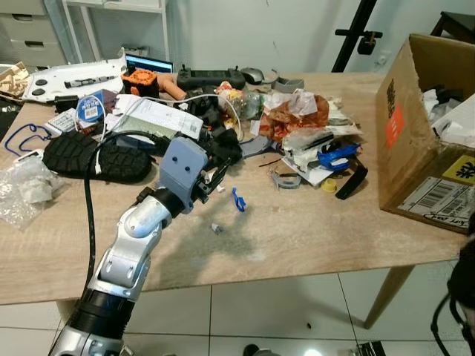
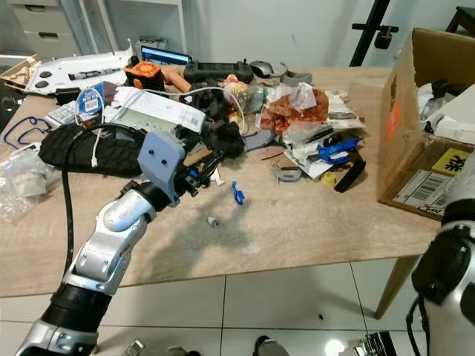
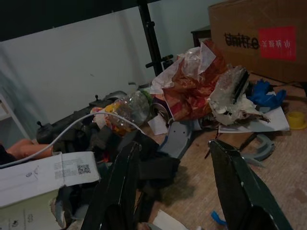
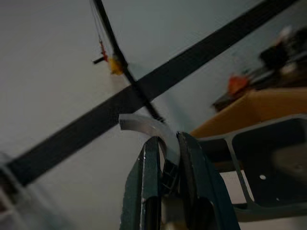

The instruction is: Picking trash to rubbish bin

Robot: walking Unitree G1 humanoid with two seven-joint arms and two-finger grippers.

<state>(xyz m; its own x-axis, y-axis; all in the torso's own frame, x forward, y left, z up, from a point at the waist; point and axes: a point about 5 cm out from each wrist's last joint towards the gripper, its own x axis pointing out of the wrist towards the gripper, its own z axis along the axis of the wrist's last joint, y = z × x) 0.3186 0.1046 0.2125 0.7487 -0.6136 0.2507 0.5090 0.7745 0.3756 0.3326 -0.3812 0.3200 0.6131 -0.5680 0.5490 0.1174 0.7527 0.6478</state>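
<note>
Left gripper (image 1: 215, 176): your fingers stood spread, empty, over the table (image 1: 312, 237).
Right gripper (image 4: 168, 158): pinched a curved grey scrap (image 4: 148, 127).
Trash (image 1: 297, 119): heaped at two o'clock; light, crinkly; take a bunched fold.

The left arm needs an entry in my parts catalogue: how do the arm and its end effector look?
The left arm is glossy silver in rounded segments, with a black collar near its base. A black cable loops alongside it. The wrist carries a boxy blue-grey housing with two small dark dots. The left end effector has two long, flat black fingers.
</note>
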